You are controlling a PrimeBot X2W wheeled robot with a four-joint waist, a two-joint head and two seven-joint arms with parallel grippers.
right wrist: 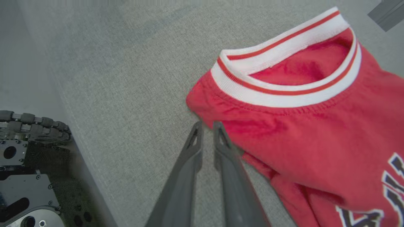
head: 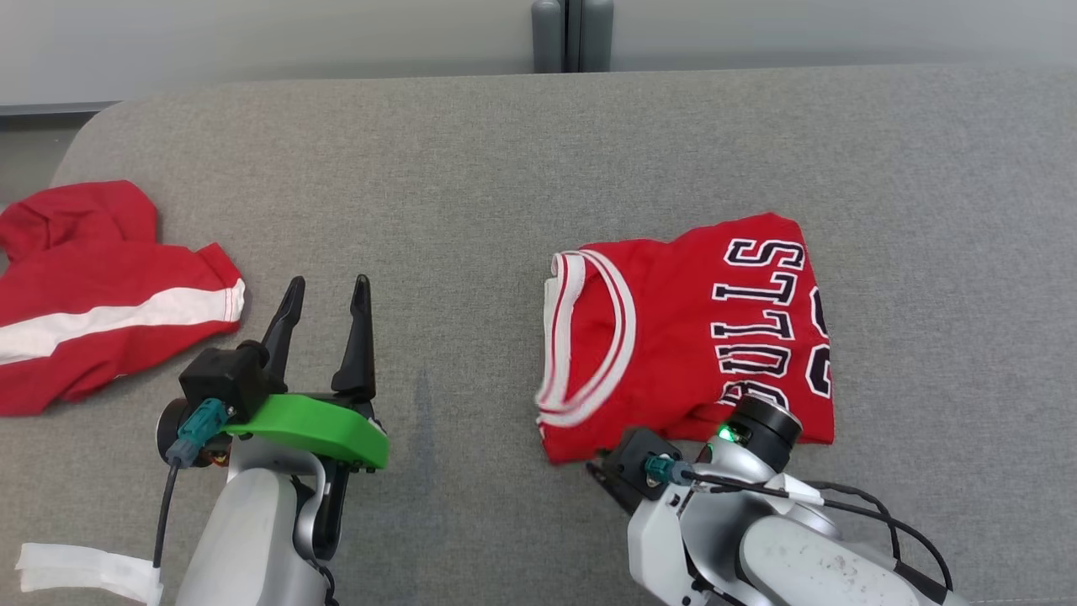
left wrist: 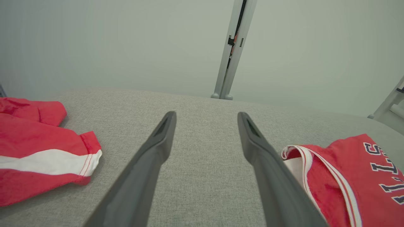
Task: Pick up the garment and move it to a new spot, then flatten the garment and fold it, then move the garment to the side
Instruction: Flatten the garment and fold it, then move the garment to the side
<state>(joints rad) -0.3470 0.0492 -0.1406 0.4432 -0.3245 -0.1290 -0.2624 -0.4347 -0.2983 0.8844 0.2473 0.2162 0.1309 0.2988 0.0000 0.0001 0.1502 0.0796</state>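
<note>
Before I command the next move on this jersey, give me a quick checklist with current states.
1. The red folded Bulls jersey lies folded on the grey fabric surface: ok.
2. The right end effector sits at the jersey's near left corner, closed: ok.
3. Fabric actually pinched in it: no.
4. The left end effector is open over bare surface, touching neither garment: ok.
5. The red garment with a white stripe lies well apart from the jersey: ok.
</note>
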